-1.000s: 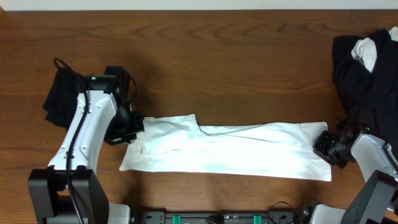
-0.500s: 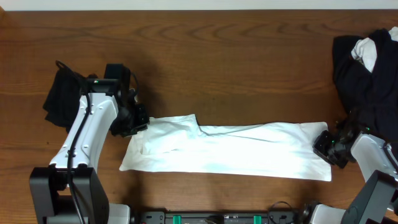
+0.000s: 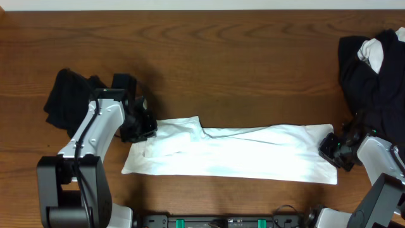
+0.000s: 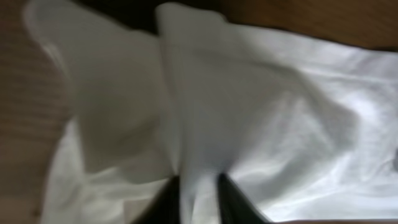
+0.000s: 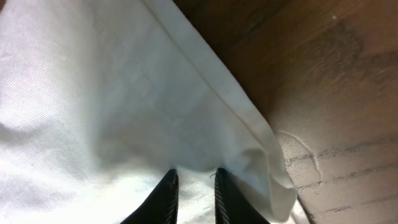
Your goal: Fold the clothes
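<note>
1. Left pincer (image 3: 144, 126) — has shifted a little rightward since a second ago and now sits over the upper left corner of the white T-shirt (image 3: 234, 155). Its arm has swung partly off the black garment (image 3: 63, 101), so more of that garment shows.
2. Left pincer, state: fingers nearly together, with a ridge of shirt cloth nipped between them (left wrist view).
3. Right pincer (image 3: 334, 151) — unmoved. Fingers are close-set at the shirt's right edge, with cloth between them.
4. White T-shirt: unchanged, lying as a long band across the near worktop (image 3: 240, 57), one end at each pincer.
5. Black garment: bunched at far left, partly hidden by the left arm (image 3: 95, 133).
6. Dark heap (image 3: 373, 82) with a white garment (image 3: 374, 50) on top: far right, just behind the right pincer and close to the shirt's right end.
</note>
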